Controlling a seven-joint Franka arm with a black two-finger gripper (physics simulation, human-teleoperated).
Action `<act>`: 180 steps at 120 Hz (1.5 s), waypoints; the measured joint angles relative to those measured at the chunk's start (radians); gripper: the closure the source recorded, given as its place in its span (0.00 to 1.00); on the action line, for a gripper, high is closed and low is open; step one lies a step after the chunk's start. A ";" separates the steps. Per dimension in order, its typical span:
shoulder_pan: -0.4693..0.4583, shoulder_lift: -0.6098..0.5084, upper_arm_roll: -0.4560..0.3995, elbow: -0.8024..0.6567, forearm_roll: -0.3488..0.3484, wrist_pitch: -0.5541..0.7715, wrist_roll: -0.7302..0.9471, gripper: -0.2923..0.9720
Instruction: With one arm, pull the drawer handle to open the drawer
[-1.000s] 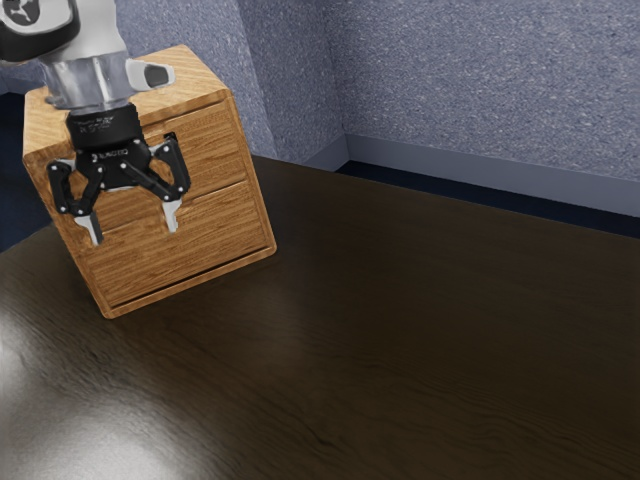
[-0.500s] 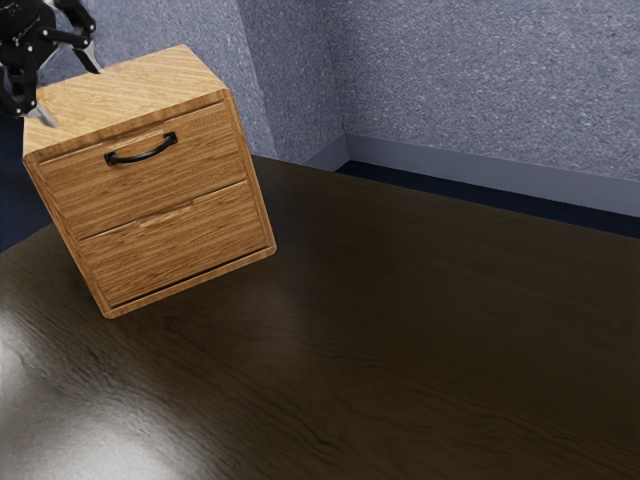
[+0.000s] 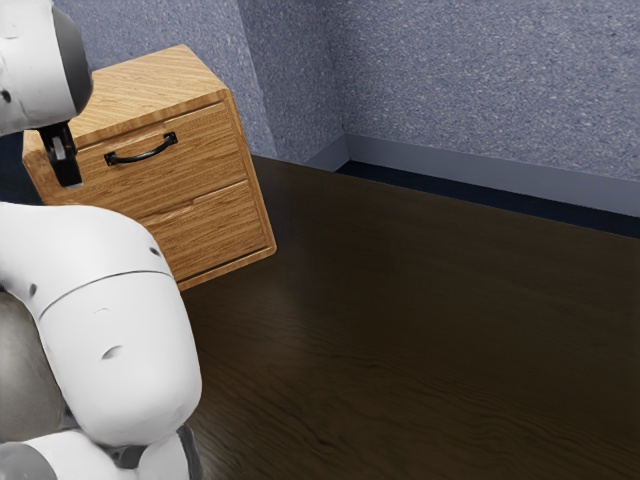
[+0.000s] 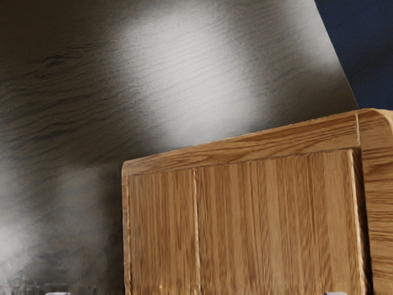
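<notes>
A wooden cabinet [image 3: 175, 90] stands at the back of the table, on the exterior view's left. Its top drawer [image 3: 190, 150] carries a black curved handle [image 3: 140, 150] and sits flush with the cabinet front. A second drawer [image 3: 205, 220] lies below it. A black part of my gripper [image 3: 65, 160] hangs at the cabinet's left front edge, just left of the handle and apart from it. In the wrist view a wooden face of the cabinet [image 4: 258, 221] lies close under my hand. Two grey fingertips [image 4: 334, 293] peek in far apart, holding nothing.
My arm's large white links [image 3: 100, 330] stand in the exterior view's lower left and cover the cabinet's lower left corner. The dark wooden table [image 3: 420, 330] stretches to the right. Blue walls [image 3: 480, 70] meet in a corner behind the cabinet.
My hand rose from in front of the drawers to the upper left, then came down by the cabinet's left edge. The arm's white links have swung into the lower left. The drawer has not moved.
</notes>
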 joint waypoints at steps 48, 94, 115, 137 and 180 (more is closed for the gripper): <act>0.013 0.001 -0.059 0.036 -0.270 0.017 -0.080 0.47; 0.105 -0.003 -0.133 0.064 -0.360 0.055 -0.133 0.52; 0.107 -0.010 -0.139 0.063 -0.358 0.058 -0.130 0.57; 0.109 -0.011 -0.136 0.049 -0.354 0.057 -0.122 0.59; 0.111 -0.011 -0.131 0.026 -0.353 0.050 -0.099 0.61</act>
